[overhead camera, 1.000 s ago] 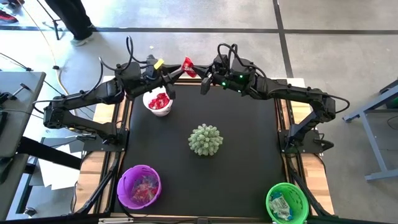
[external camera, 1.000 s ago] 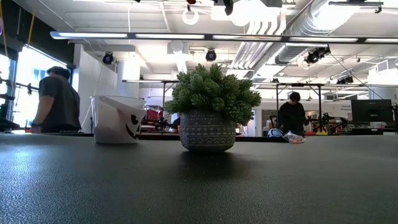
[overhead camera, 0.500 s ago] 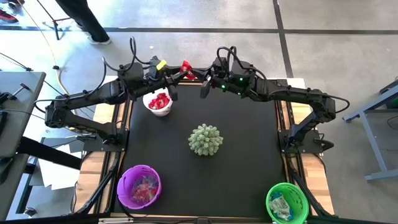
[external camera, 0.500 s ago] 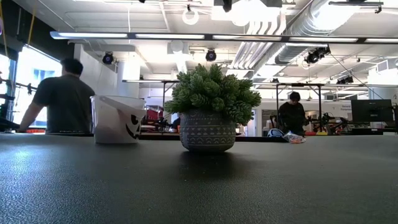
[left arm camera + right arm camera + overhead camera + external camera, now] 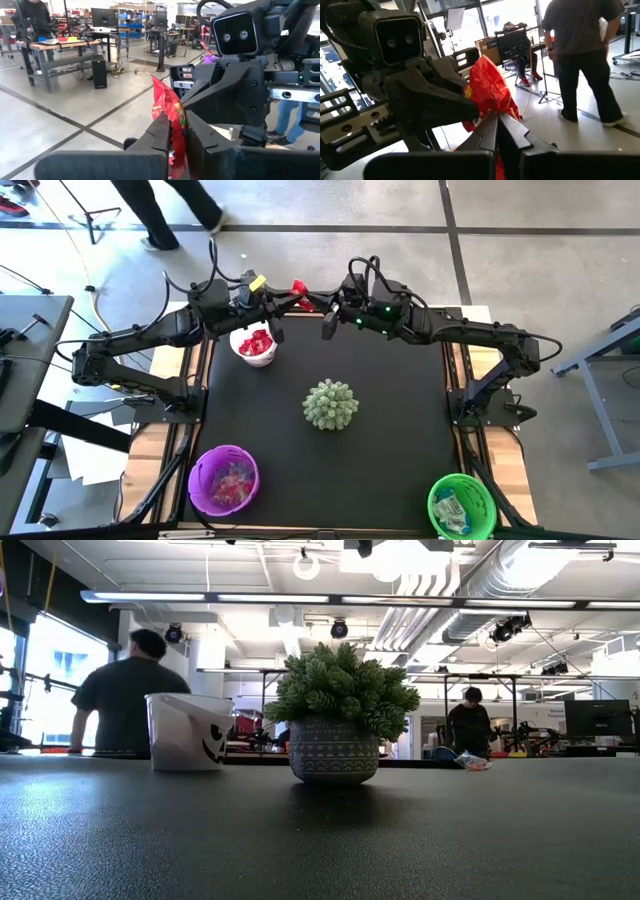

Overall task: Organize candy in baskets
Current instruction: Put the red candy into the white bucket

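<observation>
While both arms meet above the worktop's (image 5: 330, 470) far edge, you are mid-handover: left tool (image 5: 177, 131) and right tool (image 5: 496, 131) each clench the same red candy (image 5: 298, 288). Next, apparently, one tool lets go, then the drop into the white basket (image 5: 256, 345) nearby.
</observation>
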